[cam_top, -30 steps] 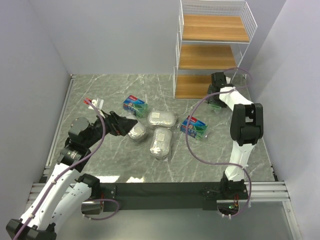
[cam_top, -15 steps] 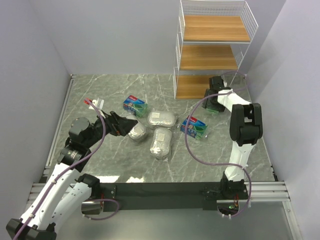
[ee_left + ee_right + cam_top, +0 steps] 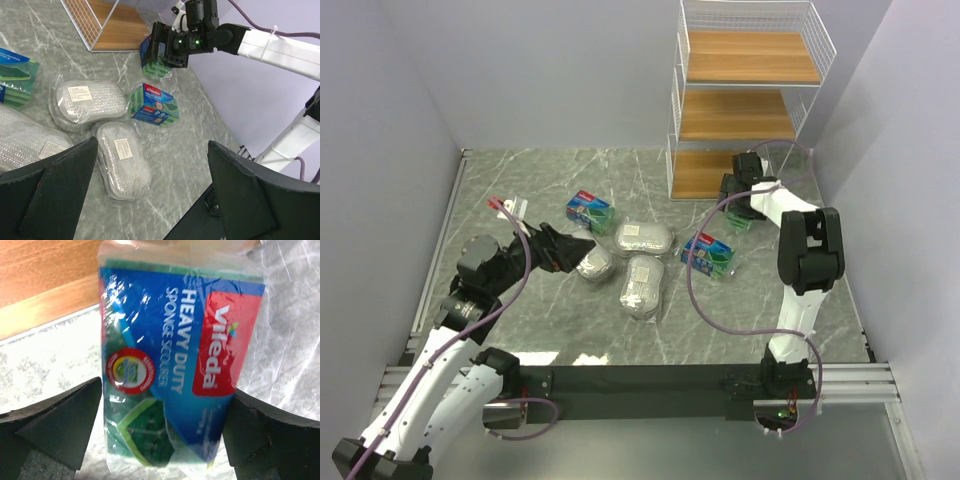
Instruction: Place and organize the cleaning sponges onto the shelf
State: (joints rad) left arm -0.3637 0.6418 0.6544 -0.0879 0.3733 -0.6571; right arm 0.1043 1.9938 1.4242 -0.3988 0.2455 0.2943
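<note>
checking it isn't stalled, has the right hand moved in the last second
Yes. The right hand, open around a green sponge pack, has shifted slightly left across the front of the shelf.

Shelf [image 3: 745, 100] standing at far right of table [image 3: 520, 180]. First rectangular pack [image 3: 170, 365] sitting between right gripper [image 3: 737, 203] fingers, just before bottom tier. Three oval packs [image 3: 645, 239] lying mid-table. Second rectangular pack [image 3: 708, 254] lying right of them, third rectangular pack [image 3: 590, 209] behind-left. Left gripper [image 3: 582, 248] hovering at leftmost oval.
</note>
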